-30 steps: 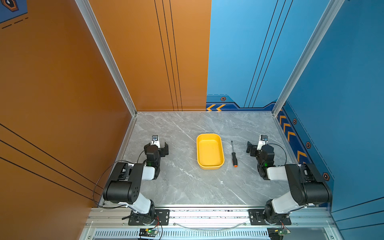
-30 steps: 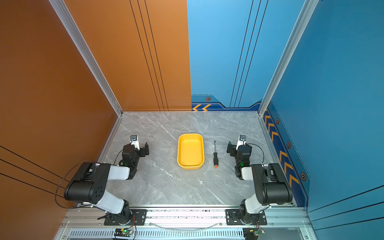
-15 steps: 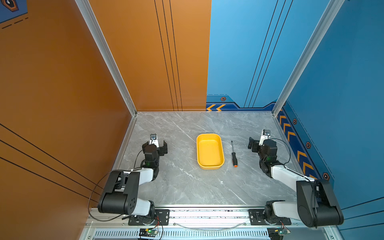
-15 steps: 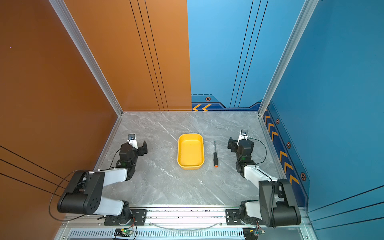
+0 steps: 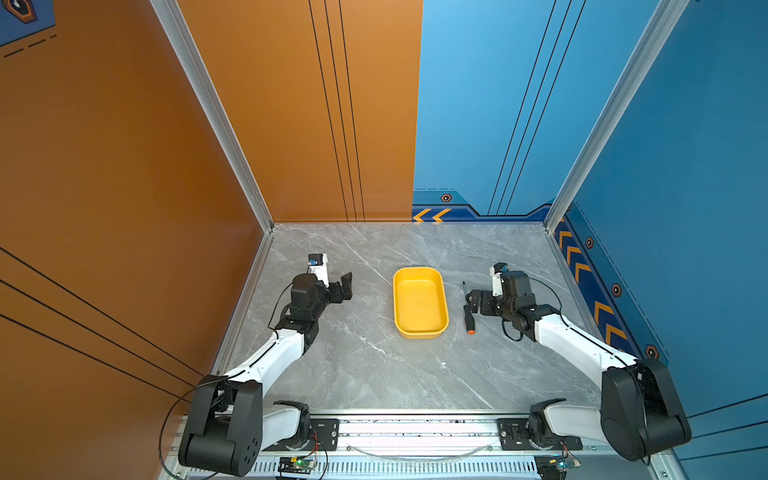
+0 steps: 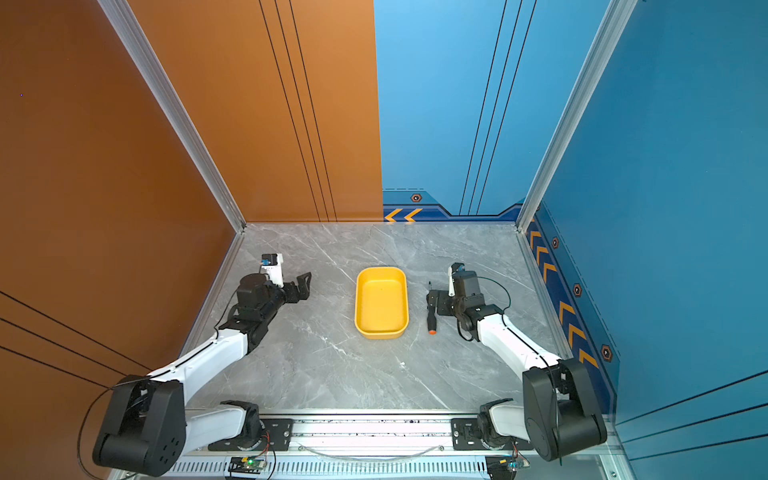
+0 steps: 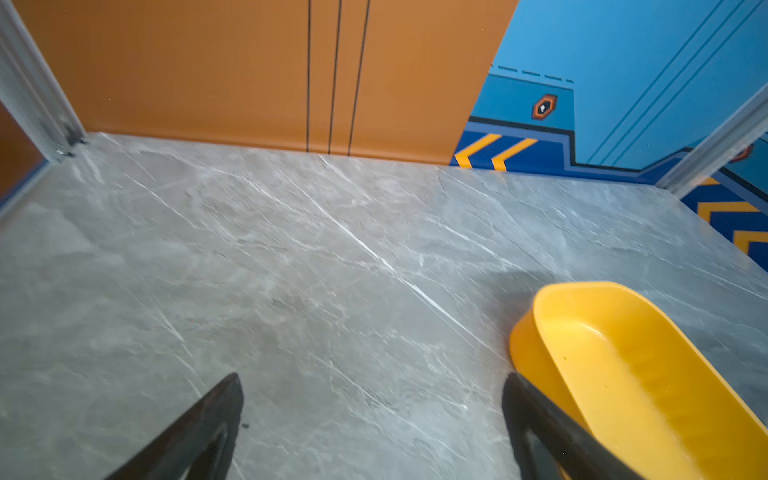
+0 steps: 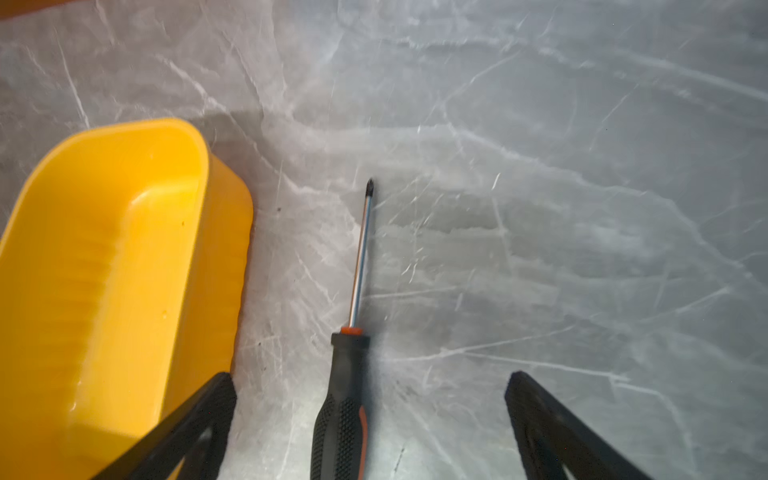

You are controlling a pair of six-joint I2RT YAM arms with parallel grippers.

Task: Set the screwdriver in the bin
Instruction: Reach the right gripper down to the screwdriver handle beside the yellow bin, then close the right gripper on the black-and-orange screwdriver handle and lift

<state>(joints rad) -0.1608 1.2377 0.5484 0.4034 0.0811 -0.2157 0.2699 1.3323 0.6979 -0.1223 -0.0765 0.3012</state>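
1. screwdriver [image 5: 468, 309] lies flat on the table [image 5: 374, 374], just right of the bin [image 5: 419, 333]. There's a narrow gap between them and no contact.
2. It runs parallel to the bin's long side, with the tip far and the orange end cap near. It's outside the bin.
3. bin sits upright mid-table, long side running near-to-far.
4. right gripper [image 8: 371, 376]: fingers spread wide, one on each side of the handle near where the shaft joins it. In the wrist view neither finger touches the handle, so it grips nothing.
5. In both top views it comes in from the right, with its tips over the screwdriver at about mid-length. Can't tell whether the tips touch the table.
6. left gripper [image 7: 372, 378]: fingers also spread, with only bare table between them, holding nothing.
7. In both top views it sits left of the bin, clearly apart from it and angled far-right toward it.
8. Both arms stretch out from the rail [image 5: 415, 428] at the near edge, one on each side of the bin.
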